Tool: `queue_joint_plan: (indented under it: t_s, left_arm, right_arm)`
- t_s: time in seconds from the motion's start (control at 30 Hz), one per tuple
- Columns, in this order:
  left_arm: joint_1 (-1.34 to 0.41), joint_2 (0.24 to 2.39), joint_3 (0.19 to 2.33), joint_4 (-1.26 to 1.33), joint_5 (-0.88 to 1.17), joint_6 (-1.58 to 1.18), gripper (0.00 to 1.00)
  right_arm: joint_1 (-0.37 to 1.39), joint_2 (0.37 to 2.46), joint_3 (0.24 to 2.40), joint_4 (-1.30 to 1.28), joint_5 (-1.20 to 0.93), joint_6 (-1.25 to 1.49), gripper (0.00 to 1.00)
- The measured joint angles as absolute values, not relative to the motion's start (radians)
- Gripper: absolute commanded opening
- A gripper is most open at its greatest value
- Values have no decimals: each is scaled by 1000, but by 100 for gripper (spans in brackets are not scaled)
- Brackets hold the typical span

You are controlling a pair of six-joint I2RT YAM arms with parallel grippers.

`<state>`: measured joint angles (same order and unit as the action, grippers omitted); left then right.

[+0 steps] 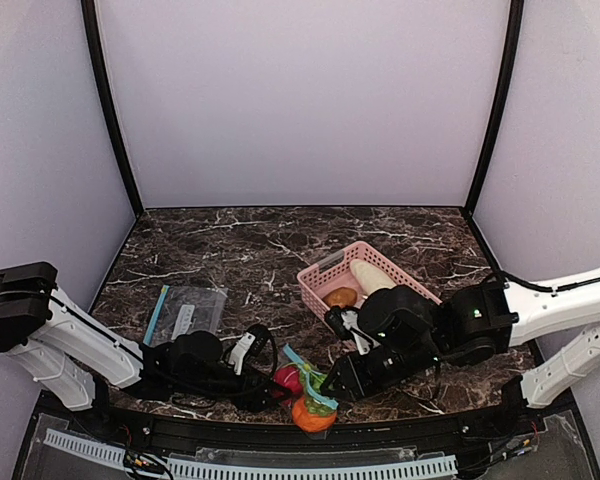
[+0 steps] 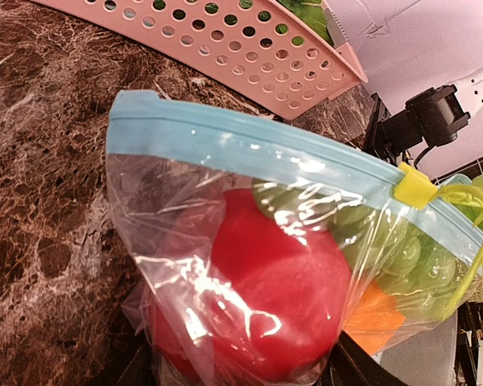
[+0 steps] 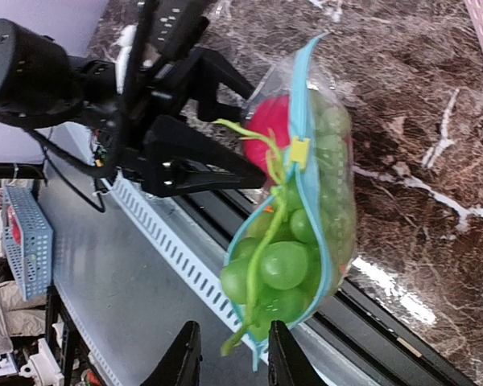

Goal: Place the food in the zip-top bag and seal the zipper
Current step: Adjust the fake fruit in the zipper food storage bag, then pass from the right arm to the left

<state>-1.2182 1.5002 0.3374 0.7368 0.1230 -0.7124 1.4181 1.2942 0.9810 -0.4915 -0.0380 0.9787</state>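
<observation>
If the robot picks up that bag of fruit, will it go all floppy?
Probably floppy: the zip-top bag is thin, crinkled plastic. It likely bulges and sags where the grapes and red fruit sit, and its shiny skin may be slippery.

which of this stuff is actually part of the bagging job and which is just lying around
In the job: zip-top bag, its blue zipper, and inside it the red tomato, green grapes and orange fruit.

Lying about: spare clear bag lying flat, pink basket.
</observation>
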Motion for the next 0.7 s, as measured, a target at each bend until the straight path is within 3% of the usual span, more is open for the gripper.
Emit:
queue_joint_plan:
  t_s: [0.5, 0.7]
  left_arm:
    - [-1219, 1500, 337, 739, 123, -700, 65]
    - [-1219, 1500, 336, 741, 123, -699, 64]
  right_arm:
    - [1412, 1373, 1048, -570, 59, 951, 29]
    - [1399, 1382, 1055, -565, 57, 926, 14]
